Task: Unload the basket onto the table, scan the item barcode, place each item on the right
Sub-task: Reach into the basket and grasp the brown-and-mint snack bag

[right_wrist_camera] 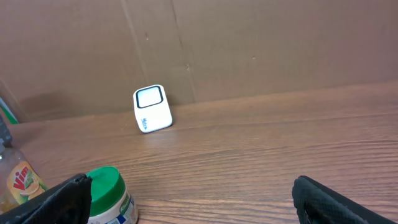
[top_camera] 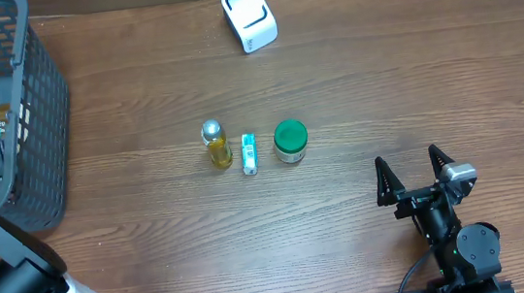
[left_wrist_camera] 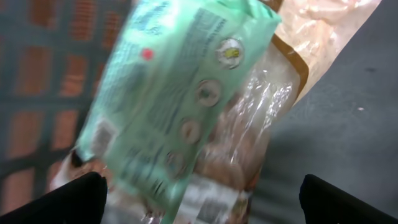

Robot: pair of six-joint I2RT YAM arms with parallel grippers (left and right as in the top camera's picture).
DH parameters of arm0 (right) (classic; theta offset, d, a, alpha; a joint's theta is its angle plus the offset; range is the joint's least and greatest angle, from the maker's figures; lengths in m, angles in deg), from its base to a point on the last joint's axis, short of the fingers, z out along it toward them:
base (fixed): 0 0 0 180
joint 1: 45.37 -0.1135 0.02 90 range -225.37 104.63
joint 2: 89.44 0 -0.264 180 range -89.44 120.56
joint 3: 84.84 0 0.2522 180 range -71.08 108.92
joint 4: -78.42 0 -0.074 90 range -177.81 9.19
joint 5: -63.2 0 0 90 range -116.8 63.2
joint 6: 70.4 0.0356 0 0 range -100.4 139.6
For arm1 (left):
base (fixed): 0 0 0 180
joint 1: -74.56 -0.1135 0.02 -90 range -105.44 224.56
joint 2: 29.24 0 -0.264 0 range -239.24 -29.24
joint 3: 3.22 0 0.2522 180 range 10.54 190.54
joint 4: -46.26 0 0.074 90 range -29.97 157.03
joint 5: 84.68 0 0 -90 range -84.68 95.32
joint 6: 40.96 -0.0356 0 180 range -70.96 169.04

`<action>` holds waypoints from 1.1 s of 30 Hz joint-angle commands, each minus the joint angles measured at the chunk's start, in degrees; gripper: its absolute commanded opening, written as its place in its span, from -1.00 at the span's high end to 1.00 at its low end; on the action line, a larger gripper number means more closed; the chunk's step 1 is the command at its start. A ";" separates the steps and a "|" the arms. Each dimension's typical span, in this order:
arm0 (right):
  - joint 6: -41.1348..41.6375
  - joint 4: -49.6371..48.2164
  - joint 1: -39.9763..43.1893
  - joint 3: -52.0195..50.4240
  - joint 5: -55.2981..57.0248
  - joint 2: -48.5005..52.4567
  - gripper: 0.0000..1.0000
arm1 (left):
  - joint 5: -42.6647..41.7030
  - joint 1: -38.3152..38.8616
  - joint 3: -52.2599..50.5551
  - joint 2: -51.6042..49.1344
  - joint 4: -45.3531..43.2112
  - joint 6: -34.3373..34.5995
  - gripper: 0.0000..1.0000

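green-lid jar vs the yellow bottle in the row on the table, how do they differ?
Lid: the green-lidded jar has a wide green lid; the yellow bottle has a small silver cap. Shape: the jar is squat and broad, the bottle slimmer. Body: the jar's is white-labelled, the bottle's clear yellow. Both stand upright on the wooden table.

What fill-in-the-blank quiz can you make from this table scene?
The jar has a ___ lid.
The small tube lies between the jar and the yellow ___.
The left end effector hangs open over a green packet inside the grey ___.
Missing: green, bottle, basket.
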 commanded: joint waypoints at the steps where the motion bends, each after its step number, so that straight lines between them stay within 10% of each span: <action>1: 0.00 -0.31 0.11 -0.59 -0.31 -0.09 -1.00 | -2.23 -0.09 -0.46 -2.47 -1.46 -4.63 -0.99; 17: 0.00 -0.31 0.11 -0.59 -0.31 -0.09 -1.00 | -0.61 0.02 -0.48 -9.86 -2.80 -4.55 -0.99; 26: 0.00 -0.33 0.11 -0.59 -0.31 -0.09 -1.00 | 0.55 0.02 -0.02 -11.58 -1.46 -4.26 0.76; 33: 0.00 -0.31 0.11 -0.59 -0.31 -0.09 -1.00 | 0.55 0.33 7.80 -6.62 0.98 10.95 0.92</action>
